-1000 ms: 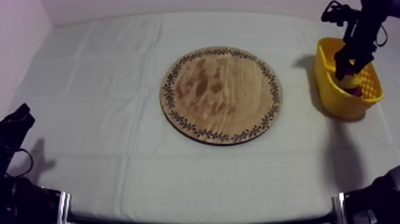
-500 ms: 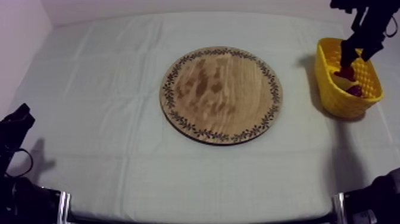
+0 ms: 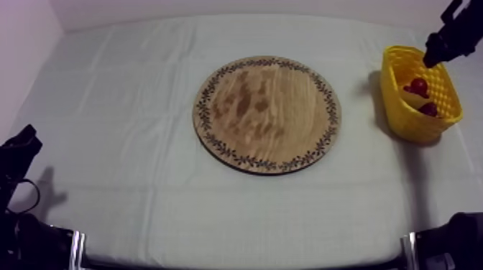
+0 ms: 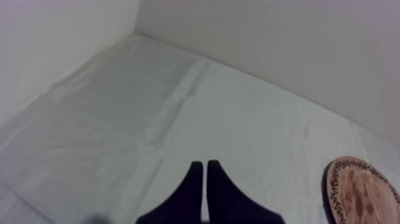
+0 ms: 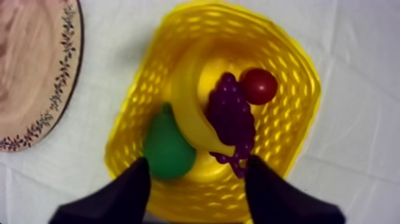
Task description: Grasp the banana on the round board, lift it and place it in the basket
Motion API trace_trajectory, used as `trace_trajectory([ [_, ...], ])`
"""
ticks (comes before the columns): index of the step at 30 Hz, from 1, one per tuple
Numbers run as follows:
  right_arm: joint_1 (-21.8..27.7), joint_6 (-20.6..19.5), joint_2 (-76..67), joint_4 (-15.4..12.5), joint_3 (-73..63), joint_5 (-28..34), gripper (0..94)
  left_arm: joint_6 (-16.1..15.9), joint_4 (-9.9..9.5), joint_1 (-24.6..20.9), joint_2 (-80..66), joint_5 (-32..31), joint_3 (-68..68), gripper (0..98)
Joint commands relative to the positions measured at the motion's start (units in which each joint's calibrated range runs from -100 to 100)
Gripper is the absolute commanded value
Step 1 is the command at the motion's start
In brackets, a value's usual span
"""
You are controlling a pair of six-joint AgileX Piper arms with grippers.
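Observation:
The banana [image 5: 189, 113] lies curved inside the yellow basket [image 5: 300, 68], partly on a bunch of grapes [image 5: 232, 119] and beside a pear [image 5: 166, 148] and a small red fruit [image 5: 259, 85]. My right gripper [image 5: 197, 179] hangs above the basket, open, holding nothing. From above, the basket [image 3: 397, 115] stands at the table's right, and the right gripper [image 3: 436, 57] is over its far rim. The round wooden board [image 3: 266, 115] sits bare mid-table. My left gripper [image 4: 205, 173] is shut on nothing, resting low at the left [image 3: 24, 143].
The grey-white cloth [image 3: 129, 86] covers the table between the board and the walls. The board's patterned rim [image 5: 56, 101] lies a short way from the basket. A pale wall [image 4: 268, 42] rises behind the table's far edge.
My right gripper has risen up and back out of the basket, leaving the banana inside. The left arm has not moved.

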Motion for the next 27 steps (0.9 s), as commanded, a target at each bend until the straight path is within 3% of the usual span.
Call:
trace_trajectory([
  [1, 0.3, 0.8, -5.7, -0.8, 4.0, -3.5, 37.5, 0.0, -0.02, 0.0, 0.0, 0.0, 0.0, 0.1],
  [9, 0.7, 5.5, -19.6, -4.3, 15.9, -10.8, 24.5, 0.0, -0.02, 0.0, 0.0, 0.0, 0.0, 0.1],
  [18, -0.2, 9.3, -34.8, -7.4, 27.5, -14.6, 15.1, 0.0, -0.02, 0.0, 0.0, 0.0, 0.0, 0.1],
  [27, -0.2, 15.7, -50.7, -14.2, 39.6, -21.7, 10.9, 0.0, -0.02, 0.0, 0.0, 0.0, 0.0, 0.1],
])
